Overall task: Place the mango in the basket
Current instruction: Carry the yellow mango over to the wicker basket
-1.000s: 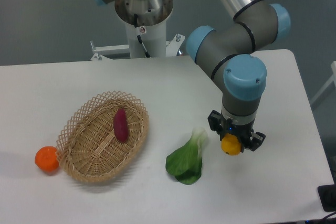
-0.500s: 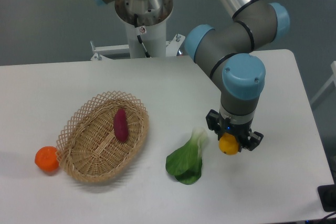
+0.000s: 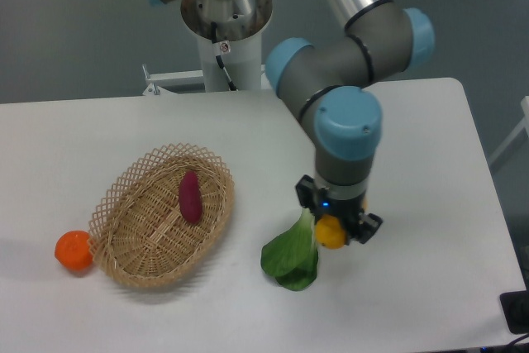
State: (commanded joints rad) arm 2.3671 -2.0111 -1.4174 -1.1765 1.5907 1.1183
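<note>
The mango [image 3: 330,233] is a yellow-orange fruit held in my gripper [image 3: 331,231], which is shut on it above the table. Only its lower end shows below the fingers. It hangs over the right edge of a green leafy vegetable. The basket [image 3: 132,241] is an oval tan wicker basket at the left, well to the left of the gripper. A dark purple sweet potato [image 3: 190,197] lies inside it.
A green leafy vegetable [image 3: 291,255] lies on the table between the basket and the gripper. A round orange tangerine [image 3: 73,251] sits just left of the basket. The arm's base column [image 3: 225,31] stands at the back.
The arm has moved left with the mango, from right of the leafy vegetable to above its right edge. Nothing else has moved.
</note>
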